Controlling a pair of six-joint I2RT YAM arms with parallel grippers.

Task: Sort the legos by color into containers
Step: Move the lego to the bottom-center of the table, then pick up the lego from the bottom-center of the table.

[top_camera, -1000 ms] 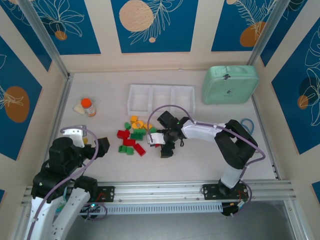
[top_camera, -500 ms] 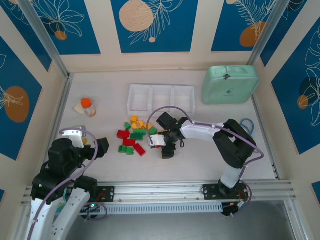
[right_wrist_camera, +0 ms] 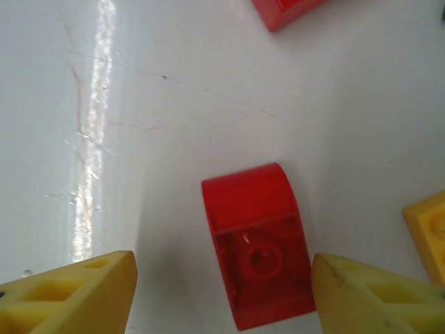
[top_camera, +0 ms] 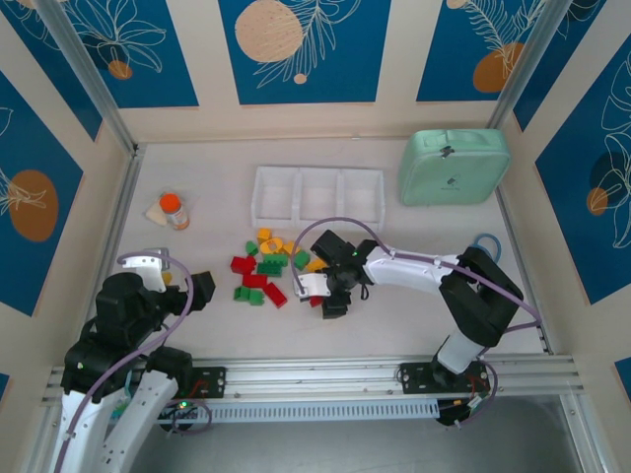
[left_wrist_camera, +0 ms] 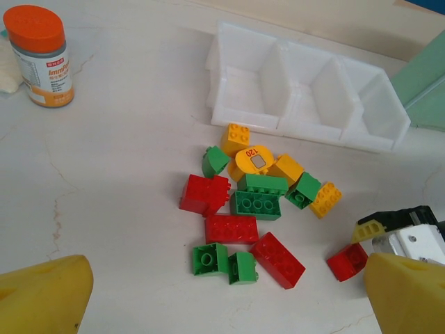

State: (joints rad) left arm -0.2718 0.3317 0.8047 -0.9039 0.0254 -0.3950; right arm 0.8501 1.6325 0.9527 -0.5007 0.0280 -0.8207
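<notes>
Narrowing, our open right claw (right_wrist_camera: 224, 268) is straddling the four-o'clock red lego (right_wrist_camera: 254, 236). We are only beginning; containers (left_wrist_camera: 278, 90) are sitting empty.

The right gripper (top_camera: 332, 302) is easing toward the table's (top_camera: 394, 320) near edge, its jaws narrowing on either side of a red brick (right_wrist_camera: 256, 243).

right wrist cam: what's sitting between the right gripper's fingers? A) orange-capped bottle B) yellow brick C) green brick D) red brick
D: the right wrist view shows a red brick lying on the table inside the open right gripper, with bare table between the brick and one finger.
</notes>
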